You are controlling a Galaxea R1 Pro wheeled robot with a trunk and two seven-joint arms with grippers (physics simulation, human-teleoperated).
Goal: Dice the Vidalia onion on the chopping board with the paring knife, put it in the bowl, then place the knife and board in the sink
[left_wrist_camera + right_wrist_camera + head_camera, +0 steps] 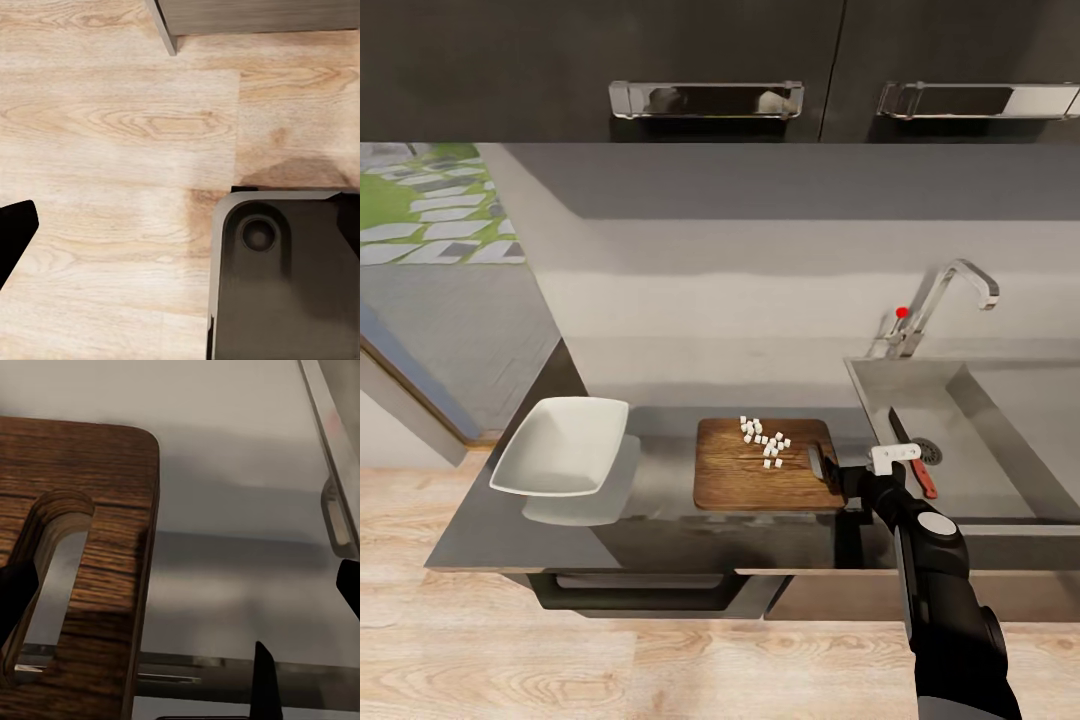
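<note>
Where the right arm reaches over the near counter edge, the right gripper [838, 478] sits at the right, slotted end of the chopping board [760, 478]. In the right wrist view its fingertips [15, 598] stand spread wide, one over the slot handle, the other over bare countertop [240, 510]; nothing is pinched.

- Diced onion [764, 440]: small white cubes, heaped on the far half of the board. Dicing appears done.
- Paring knife [911, 452]: already in the sink [1010, 420], near the drain, dark blade pointing far, reddish handle near.
- Bowl [563, 445]: white, empty, on the countertop left of the board, well apart from it.
- Left gripper: state cannot be told; the left wrist view looks down on wood floor [112, 112].

Outstanding, by judgement: dice into bowl, then board into sink.

Clearance: the board's right end lies near the sink rim, its near edge close to the counter's front edge. Open counter lies between board and bowl. The tap [945, 300] stands at the far sink edge, clear of the board.
</note>
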